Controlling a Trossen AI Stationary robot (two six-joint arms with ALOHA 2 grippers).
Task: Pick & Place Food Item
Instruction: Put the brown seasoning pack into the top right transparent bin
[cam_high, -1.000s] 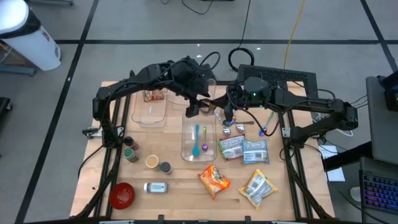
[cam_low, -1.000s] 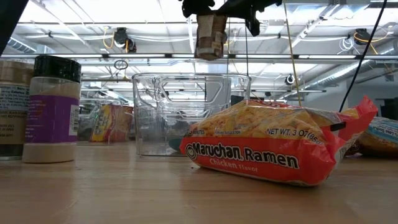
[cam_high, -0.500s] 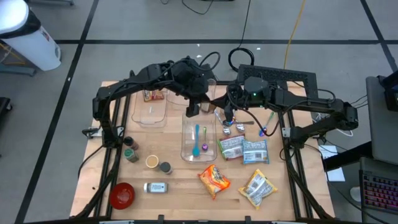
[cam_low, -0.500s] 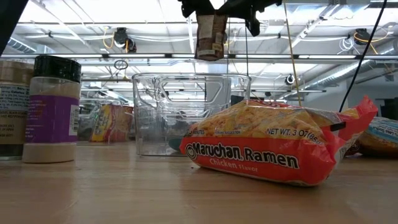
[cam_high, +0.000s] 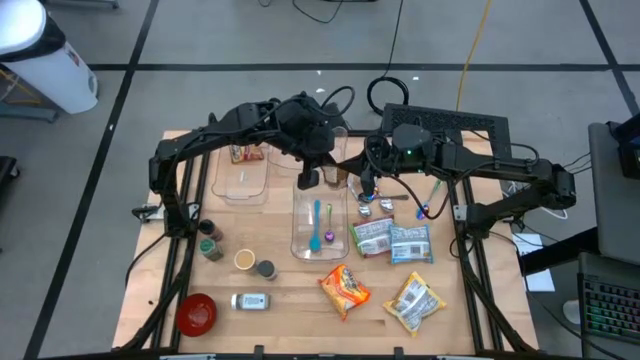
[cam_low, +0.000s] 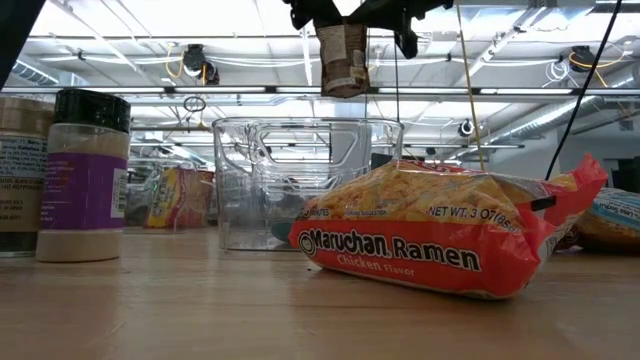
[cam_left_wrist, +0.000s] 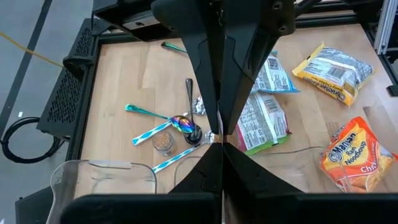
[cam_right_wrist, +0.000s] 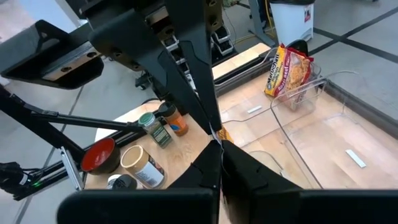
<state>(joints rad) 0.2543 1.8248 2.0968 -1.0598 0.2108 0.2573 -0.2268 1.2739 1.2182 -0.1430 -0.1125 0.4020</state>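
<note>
The small brown food packet (cam_low: 342, 58) is up in the air, hanging upright from my left end effector (cam_high: 308, 178), which is clenched on its top edge. From above, that puts it over the far end of the clear container (cam_high: 320, 222), well clear of the worktop (cam_high: 290, 290). I can't read the packet's label, it's too small.

My right end effector (cam_high: 366, 192) is pinched closed on the packet too, just beside the container near the spoons (cam_left_wrist: 171, 127).

The readable stuff is closer to the front: the orange bag (cam_low: 440, 240) says "Maruchan Ramen", "Chicken Flavor" and "NET WT. 3 OZ". The black-capped spice jar (cam_low: 85, 175) has a purple label, but I can't make out the text.
</note>
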